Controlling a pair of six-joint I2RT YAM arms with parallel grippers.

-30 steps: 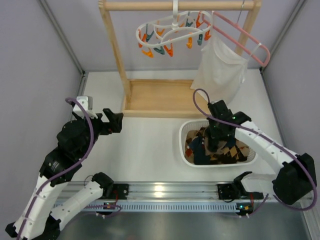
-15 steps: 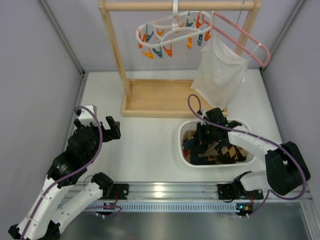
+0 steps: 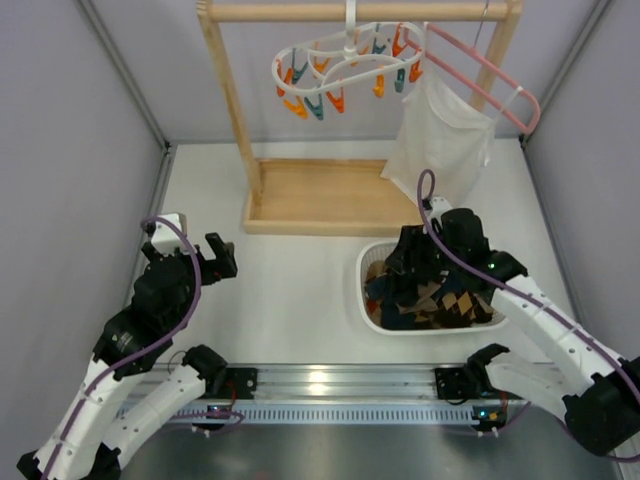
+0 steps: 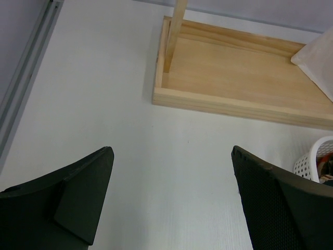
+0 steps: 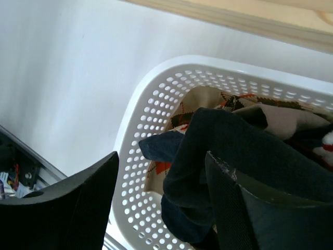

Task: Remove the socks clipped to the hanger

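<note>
Hanger (image 3: 350,52) hangs by its hook from the top rod of the rack (image 3: 228,100), at the top of the overhead view. Its orange & teal clips (image 3: 312,102) dangle bare. Pink hanger (image 3: 490,75) is on the same rod, just to the R, w/ a white bag (image 3: 440,140) hung off it.

Socks (image 3: 420,300) lie piled in the white basket (image 3: 365,290), which sits on the table (image 3: 290,300) near the rack base's front-R corner. Dark ones are mixed w/ argyle socks (image 3: 455,300).

R claw (image 3: 400,268) is over the basket's L part, pointing down into the pile. In the wrist view the R claw (image 5: 160,156) has its fingers (image 5: 78,208) spread apart, clamping nothing. A navy sock (image 5: 218,151) lies in the gap btwn them, draped over the pile, close against the R finger; can't tell if they touch. Basket rim (image 5: 156,94) curves under the L finger.

L claw (image 3: 222,258) hovers over bare table, well L of the basket, jaws wide & released, holding nothing. Its wrist view shows L claw (image 4: 171,151) aimed at the table (image 4: 104,94) w/ the rack base (image 4: 234,78) ahead & the basket edge (image 4: 312,159) at far R.
</note>
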